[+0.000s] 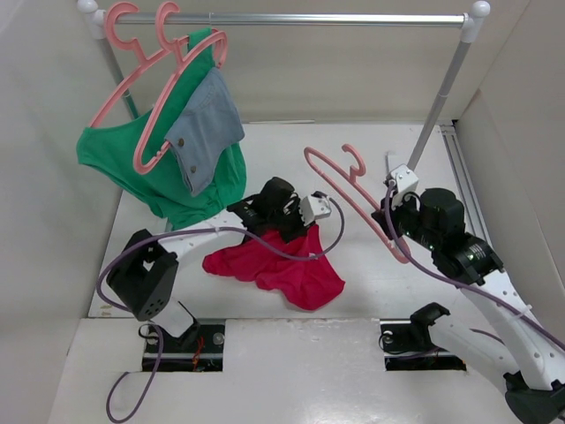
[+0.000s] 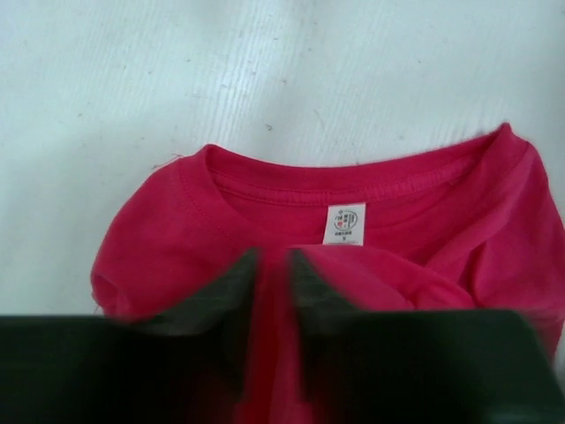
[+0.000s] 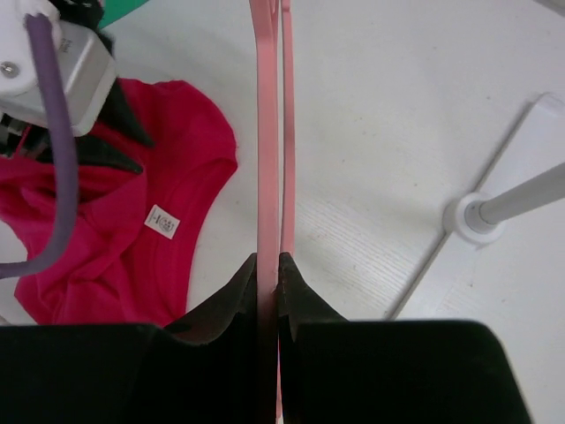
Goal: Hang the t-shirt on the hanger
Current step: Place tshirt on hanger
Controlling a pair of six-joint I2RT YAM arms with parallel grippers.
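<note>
Above t-shirt [image 2: 265, 212]: left fingers [image 2: 221, 291] | clamping hanger [image 3: 264, 132]: right fingers [image 3: 238, 300]

The left arm [image 1: 190, 238] and right arm [image 1: 508, 322] have white links between bulky black joints. A purple cable [image 3: 55, 141] loops back from each wrist. Behind the fingers [image 2: 216, 296], matte black wedges narrowing to the tips, sits a white box [image 3: 71, 66] with a silver screw

Bright, soft, even light; only faint shadows beside the t-shirt [image 1: 300, 274] on the white table [image 1: 291, 146]. Wrist views blur nearest the lens.
</note>
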